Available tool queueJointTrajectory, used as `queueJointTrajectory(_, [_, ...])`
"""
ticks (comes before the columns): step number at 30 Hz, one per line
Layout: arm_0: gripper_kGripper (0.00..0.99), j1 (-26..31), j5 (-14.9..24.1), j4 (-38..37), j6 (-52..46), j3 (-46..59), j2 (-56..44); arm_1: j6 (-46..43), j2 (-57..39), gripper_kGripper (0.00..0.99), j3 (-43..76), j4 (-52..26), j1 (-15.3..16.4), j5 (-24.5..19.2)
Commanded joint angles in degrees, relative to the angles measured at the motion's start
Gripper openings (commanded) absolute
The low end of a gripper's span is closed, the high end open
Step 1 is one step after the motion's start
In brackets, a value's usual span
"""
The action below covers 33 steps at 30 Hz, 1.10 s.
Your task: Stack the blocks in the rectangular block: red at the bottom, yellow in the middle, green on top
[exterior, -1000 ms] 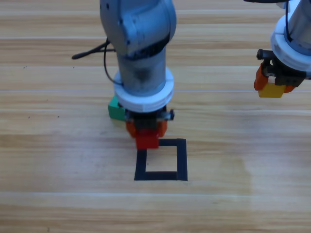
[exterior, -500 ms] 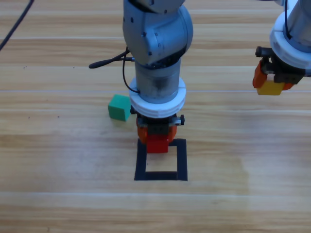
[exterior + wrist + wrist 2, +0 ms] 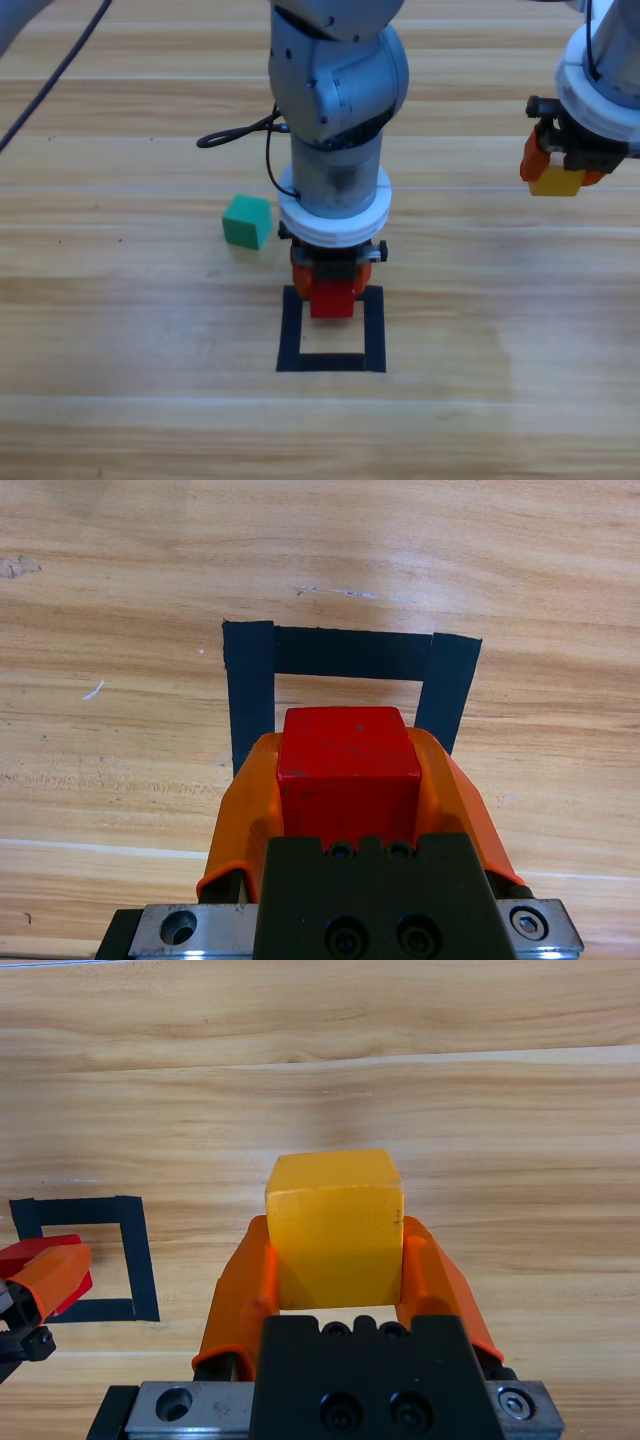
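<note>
Over the tabletop's middle: left gripper point(image 3: 331, 290) is hanging above the far side of the rectangular block point(image 3: 375, 330), its arm coming down from the far edge.
Left jaws: they are clamping on red point(image 3: 331, 299) from both sides; in the left wrist view the orange jaws are pressing against the cube's two flanks, with its top face and front face showing between them.
Red: it is sitting in the left gripper point(image 3: 348, 780), overlapping the tape outline's far strip in the high view; whether it is touching the table I cannot tell.
Rectangular block: the black tape outline point(image 3: 350, 653) is lying near the middle of the tabletop, toward the near edge, with bare wood inside it.
Right gripper point(image 3: 558, 172): it is hanging toward the tabletop's right edge, well apart from the outline.
Right jaws: they are closing on yellow point(image 3: 557, 181); in the right wrist view the right gripper point(image 3: 336, 1250) is pinching the cube point(image 3: 336, 1224) between both orange jaws.
Green point(image 3: 246, 221): it is resting on the table just left of the left arm, apart from the outline, and nothing is gripping it.
Writing: no brand, label or lettering is readable on the cubes, the tape or the grippers.
Cable point(image 3: 240, 133): a black lead is hanging in the air from the left arm, to its left.
</note>
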Motion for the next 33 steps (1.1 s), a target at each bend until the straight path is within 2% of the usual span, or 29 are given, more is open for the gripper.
queueJointTrajectory(1, [0.000, -0.9, 0.8, 0.3, -0.2, 0.3, 4.1, -0.4, 1.6, 0.014, -0.4, 0.6, 1.6, -0.6])
queueJointTrajectory(33, [0.000, -2.2, -0.4, -2.1, -0.5, 3.6, 5.4, -0.3, 1.8, 0.014, -0.3, 0.6, 1.6, -0.3])
